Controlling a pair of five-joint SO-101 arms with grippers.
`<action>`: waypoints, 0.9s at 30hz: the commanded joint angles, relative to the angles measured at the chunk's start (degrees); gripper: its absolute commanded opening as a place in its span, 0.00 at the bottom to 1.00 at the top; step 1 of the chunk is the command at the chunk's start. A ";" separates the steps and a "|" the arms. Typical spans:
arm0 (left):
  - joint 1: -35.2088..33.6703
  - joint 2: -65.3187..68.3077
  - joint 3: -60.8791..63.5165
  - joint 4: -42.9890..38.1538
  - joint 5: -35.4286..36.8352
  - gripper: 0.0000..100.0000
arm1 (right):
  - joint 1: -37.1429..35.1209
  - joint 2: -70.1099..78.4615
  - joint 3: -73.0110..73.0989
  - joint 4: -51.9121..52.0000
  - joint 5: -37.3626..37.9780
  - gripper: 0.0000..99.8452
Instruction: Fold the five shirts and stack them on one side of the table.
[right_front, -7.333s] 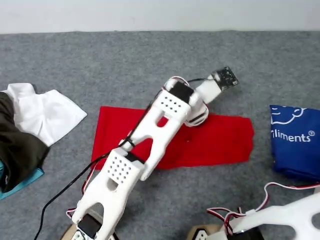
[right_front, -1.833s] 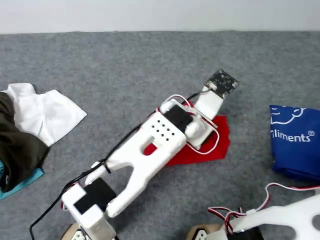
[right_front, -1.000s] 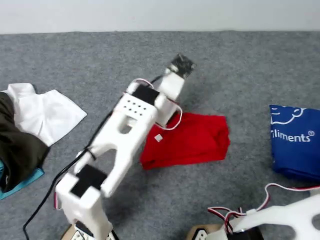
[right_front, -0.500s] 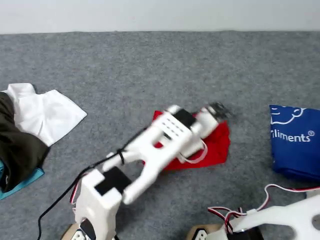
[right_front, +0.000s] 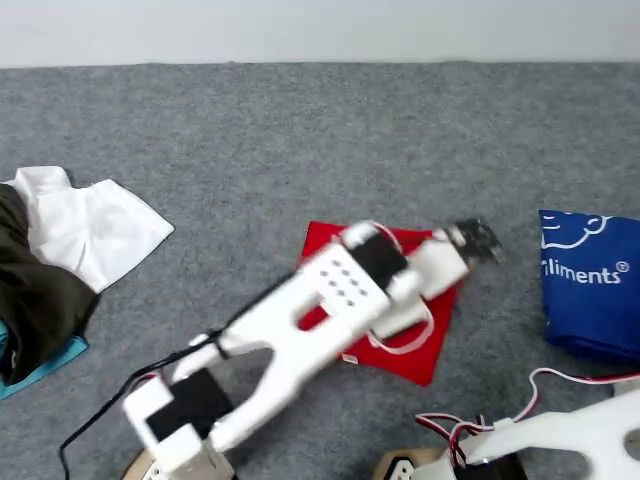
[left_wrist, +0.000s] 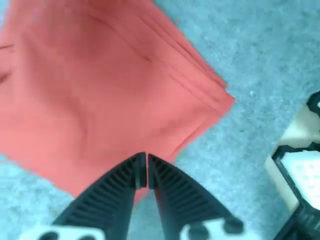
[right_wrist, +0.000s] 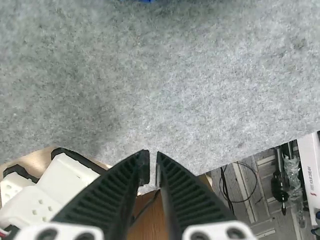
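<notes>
Left hand (left_wrist: 142, 167): jaws pressed together, tips at the red shirt (right_front: 410, 352) edge; can't tell if cloth is pinched. Red shirt is folded, mid-desk, skewed to the desk (right_front: 300, 130) edges. Blue shirt (right_front: 592, 290) is folded at the right edge, near, with bare grey carpet-like surface between. Stacking move likely runs rightward. Right hand (right_wrist: 149, 167) is closed, empty, over the near edge. Unfolded pile (right_front: 60, 250) at left edge.

High camera fixed overhead, looking down on the grey table (right_front: 300, 130), left wrist camera close above the red shirt (left_wrist: 100, 90), shirt shared with high view, right wrist camera angled down at the table edge.
</notes>
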 joint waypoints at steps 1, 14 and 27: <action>-5.98 -7.38 -0.84 0.88 0.00 0.01 | -0.40 -2.95 -5.98 2.33 -2.64 0.04; -36.48 -18.90 -0.84 8.88 -0.53 0.01 | -37.14 -1.89 -7.30 2.42 -22.86 0.04; -58.73 -25.23 -0.84 7.21 -8.53 0.01 | -64.13 24.13 -17.76 -7.78 -34.55 0.16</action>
